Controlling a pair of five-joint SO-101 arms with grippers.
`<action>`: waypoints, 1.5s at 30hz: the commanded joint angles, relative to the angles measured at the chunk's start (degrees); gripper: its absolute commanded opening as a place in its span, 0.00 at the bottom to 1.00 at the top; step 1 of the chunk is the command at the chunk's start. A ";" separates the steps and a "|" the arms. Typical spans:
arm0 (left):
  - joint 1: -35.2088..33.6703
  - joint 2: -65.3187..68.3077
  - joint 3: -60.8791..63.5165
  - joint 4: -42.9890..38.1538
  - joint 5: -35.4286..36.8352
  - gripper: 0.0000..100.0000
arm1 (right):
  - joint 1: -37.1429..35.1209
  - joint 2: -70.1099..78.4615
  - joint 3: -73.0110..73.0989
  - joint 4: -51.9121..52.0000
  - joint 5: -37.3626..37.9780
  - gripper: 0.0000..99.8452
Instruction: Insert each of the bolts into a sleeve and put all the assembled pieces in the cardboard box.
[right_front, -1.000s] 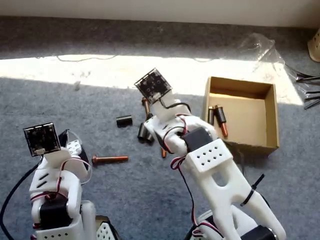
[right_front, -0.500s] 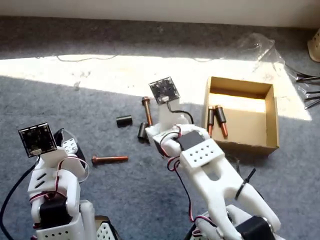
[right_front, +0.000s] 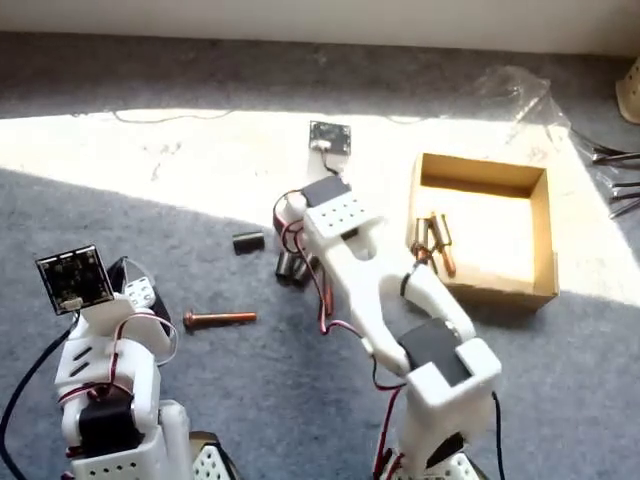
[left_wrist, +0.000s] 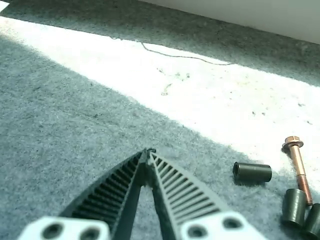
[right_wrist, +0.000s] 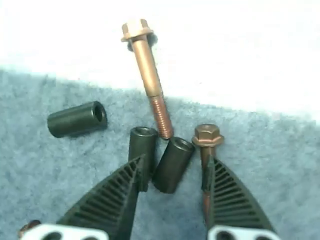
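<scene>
1. Bolt (right_front: 220, 318) lies loose on the grey carpet (right_front: 250, 400), lower left of the high view.
2. Two assembled pieces (right_front: 434, 240) lie inside the cardboard box (right_front: 549, 240), right of centre.
3. Right end effector (right_wrist: 175, 161): fingers spread either side of a sleeve (right_wrist: 171, 156), a second bolt (right_wrist: 207, 137) just beside one finger; nothing pinched.
4. Left end effector (left_wrist: 148, 159): fingers pressed together, empty, over carpet.
</scene>
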 joint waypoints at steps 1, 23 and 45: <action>-0.57 0.31 -0.40 -1.41 0.44 0.02 | 0.57 4.62 -9.54 4.97 -1.58 0.16; -0.57 0.31 2.77 -5.19 0.44 0.02 | 0.57 16.66 -19.91 11.30 -10.29 0.02; -0.57 0.31 2.77 -5.10 0.44 0.02 | -1.63 16.40 -20.09 16.13 -3.96 0.09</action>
